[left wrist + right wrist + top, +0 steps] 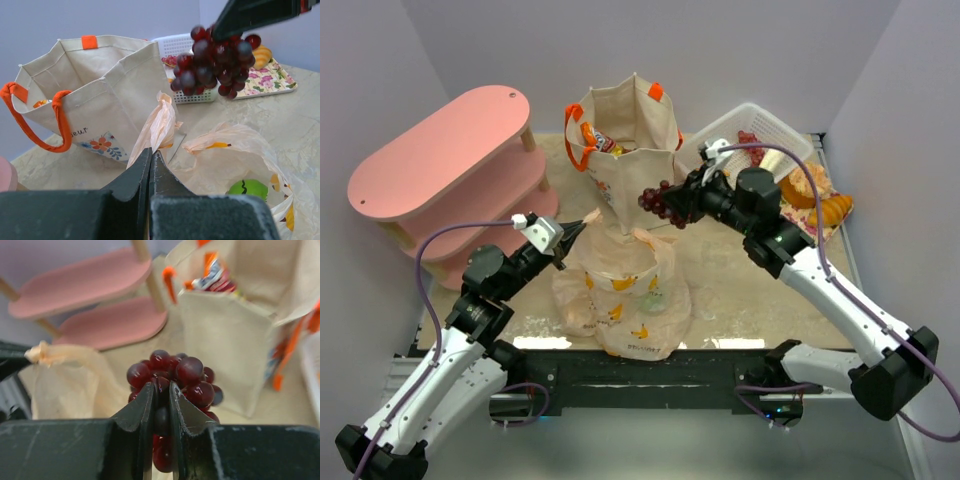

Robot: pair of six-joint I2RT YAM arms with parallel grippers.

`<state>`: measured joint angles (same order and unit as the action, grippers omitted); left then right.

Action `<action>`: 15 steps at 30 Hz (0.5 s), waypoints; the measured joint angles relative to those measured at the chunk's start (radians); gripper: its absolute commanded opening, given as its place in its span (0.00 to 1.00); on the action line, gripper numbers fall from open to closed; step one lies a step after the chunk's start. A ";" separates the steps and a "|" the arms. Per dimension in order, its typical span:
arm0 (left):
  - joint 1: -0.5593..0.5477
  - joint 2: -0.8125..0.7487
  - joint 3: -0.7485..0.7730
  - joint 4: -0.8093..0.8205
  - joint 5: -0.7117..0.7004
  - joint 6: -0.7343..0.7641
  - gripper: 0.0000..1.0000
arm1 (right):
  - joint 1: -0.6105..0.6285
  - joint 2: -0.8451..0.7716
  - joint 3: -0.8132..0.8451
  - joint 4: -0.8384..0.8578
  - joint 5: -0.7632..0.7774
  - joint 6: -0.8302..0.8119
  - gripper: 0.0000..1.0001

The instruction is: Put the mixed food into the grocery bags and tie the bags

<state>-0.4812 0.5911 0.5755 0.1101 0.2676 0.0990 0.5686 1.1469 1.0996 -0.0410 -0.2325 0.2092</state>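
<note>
Loading step, seen from the front of the desk (725, 290). The right tool (678, 205) is clamped on the stem side of a bunch of dark grapes (657, 202) and holds it in the air, clear of the desk, between the near wall of the canvas tote (632, 160) and the raised top of the peach plastic bag (620, 290). In the right wrist view the two fingers are pressed onto the cluster. The left tool (582, 224) is closed with its tips pinching a twisted handle of the peach plastic bag. It lifts that edge so that the mouth gapes toward the grapes. A green round vegetable (247, 189) already lies inside this bag, and red and orange snack packets (215, 277) show inside the tote. Golden bread (835, 208) remains on the floral mat (820, 225) beside the white slatted basket (765, 125), well apart from both bags. A pink three-tier shelf (445, 150) stands at the left. Judgement: packing is partly done and no bag is tied. The left tool's hold suggests the plastic bag is the target. The next move calls for bringing the grapes nearer over its opening, lowering them past the lifted rim and releasing only once they are inside. The thin film may fold shut or catch the cluster, so the left tool should hold the rim up during the drop.
</note>
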 measured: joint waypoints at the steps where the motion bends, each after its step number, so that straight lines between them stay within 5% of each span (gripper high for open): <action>1: 0.000 0.000 0.000 0.000 0.001 0.000 0.00 | 0.020 0.008 -0.014 -0.002 -0.015 0.013 0.00; 15: 0.000 0.008 0.000 0.000 0.001 0.000 0.00 | 0.254 0.057 -0.057 0.086 -0.182 0.094 0.00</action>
<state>-0.4812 0.5991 0.5755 0.1101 0.2687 0.0990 0.8223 1.2041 1.0428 0.0448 -0.4149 0.3031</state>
